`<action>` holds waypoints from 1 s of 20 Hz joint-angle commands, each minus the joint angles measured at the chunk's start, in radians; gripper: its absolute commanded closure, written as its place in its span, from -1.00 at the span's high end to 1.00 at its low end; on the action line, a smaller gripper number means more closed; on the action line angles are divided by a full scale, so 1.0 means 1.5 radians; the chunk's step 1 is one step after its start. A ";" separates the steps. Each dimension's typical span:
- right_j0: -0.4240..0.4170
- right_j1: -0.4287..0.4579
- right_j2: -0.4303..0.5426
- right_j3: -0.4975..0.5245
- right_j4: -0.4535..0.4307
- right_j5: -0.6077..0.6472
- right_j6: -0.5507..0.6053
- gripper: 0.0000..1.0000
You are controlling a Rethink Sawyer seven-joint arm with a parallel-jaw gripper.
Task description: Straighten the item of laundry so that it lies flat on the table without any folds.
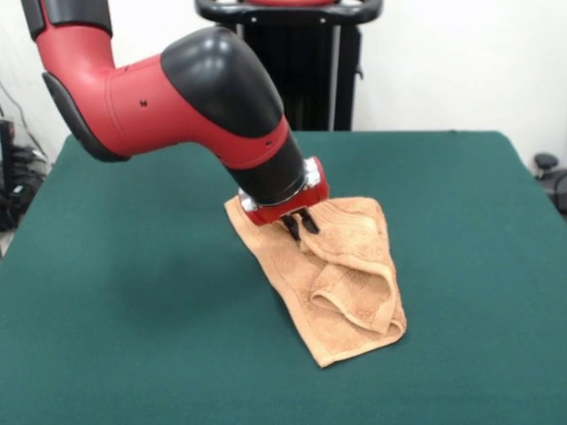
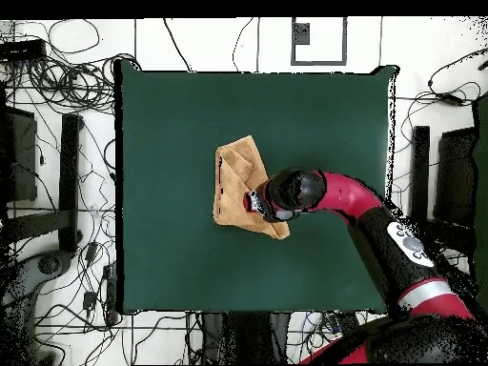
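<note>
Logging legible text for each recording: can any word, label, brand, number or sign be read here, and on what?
None can be read.
Arm: a white patch with dark marks in the overhead view, too small to read.
Hand towel: no label or lettering shows.
Table: plain green, no markings.

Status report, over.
Gripper down on towel, fingers close together, grip unclear. Towel still folded over, not flat. Table otherwise unobstructed.

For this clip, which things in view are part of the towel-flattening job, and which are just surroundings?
Part of the job:
- towel, still folded over itself
- green table
- gripper, down on the towel

Just surroundings:
- cables on the floor around the table
- black stand behind the table
</note>
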 commanded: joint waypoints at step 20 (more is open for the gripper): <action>0.087 0.007 0.024 0.058 0.006 -0.069 0.030 -1.00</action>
